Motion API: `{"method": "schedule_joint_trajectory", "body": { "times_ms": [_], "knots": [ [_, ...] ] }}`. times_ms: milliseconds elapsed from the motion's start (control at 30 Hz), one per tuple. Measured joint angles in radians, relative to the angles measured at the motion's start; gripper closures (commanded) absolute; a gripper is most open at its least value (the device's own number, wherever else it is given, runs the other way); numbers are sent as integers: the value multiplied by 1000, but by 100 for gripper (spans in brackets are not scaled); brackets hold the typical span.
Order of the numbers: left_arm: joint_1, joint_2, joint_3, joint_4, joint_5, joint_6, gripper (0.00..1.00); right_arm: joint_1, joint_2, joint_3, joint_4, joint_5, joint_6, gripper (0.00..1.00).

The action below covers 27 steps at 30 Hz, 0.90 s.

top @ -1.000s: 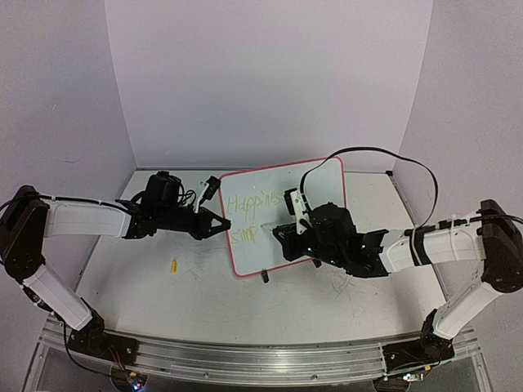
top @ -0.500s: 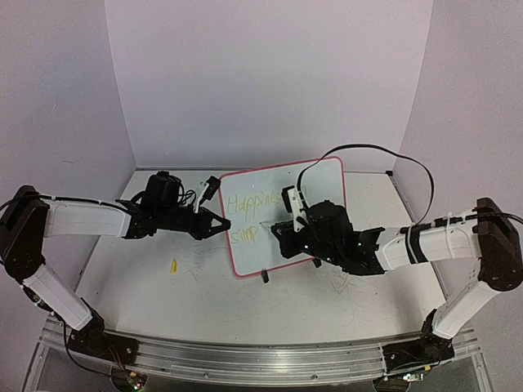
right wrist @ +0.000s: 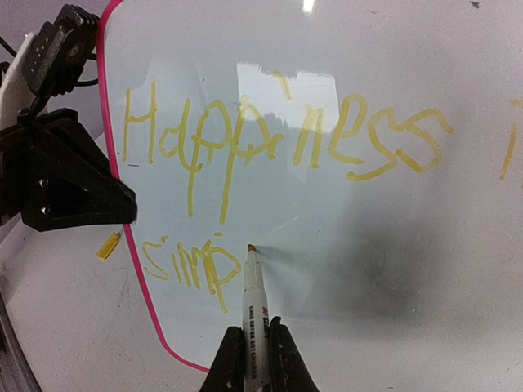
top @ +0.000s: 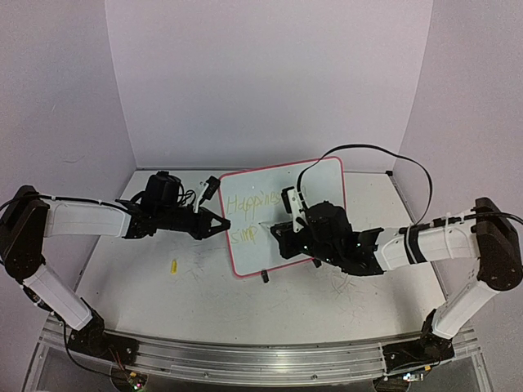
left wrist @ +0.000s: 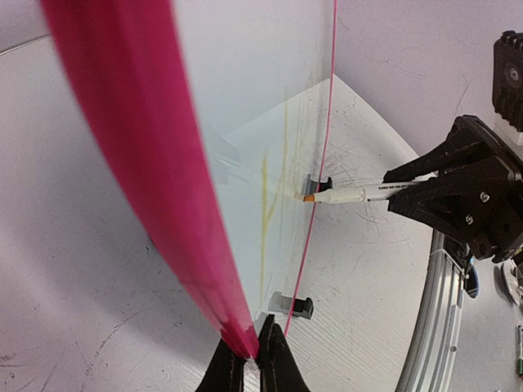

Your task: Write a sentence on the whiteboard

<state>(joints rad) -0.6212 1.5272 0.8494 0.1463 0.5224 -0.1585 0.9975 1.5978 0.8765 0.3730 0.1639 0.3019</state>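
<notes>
A scratched white tabletop [top: 204, 286] fills the foreground, with a small yellow piece [top: 173, 265] lying on its left side. Mid-table, the left gripper [top: 225, 224] is clamped tight on the left pink rim of the whiteboard [top: 315, 180], which stands tilted between the two arms. The right gripper [top: 282, 231] is closed around a marker [right wrist: 252, 302], its orange tip just right of "simp", the second line of the yellow sentence [right wrist: 237, 143] under "Happiness". Pale lavender walls [top: 261, 73] rise behind.
</notes>
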Motion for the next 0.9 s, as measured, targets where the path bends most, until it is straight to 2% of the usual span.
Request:
{"method": "schedule_joint_trajectory", "body": {
  "times_ms": [600, 900],
  "knots": [
    [0, 0, 0, 0, 0, 1, 100, 14, -3, -53, -35, -17, 40, 100],
    [0, 0, 0, 1, 1, 2, 100, 12, -90, -52, -32, 0, 0, 100]
  ]
}}
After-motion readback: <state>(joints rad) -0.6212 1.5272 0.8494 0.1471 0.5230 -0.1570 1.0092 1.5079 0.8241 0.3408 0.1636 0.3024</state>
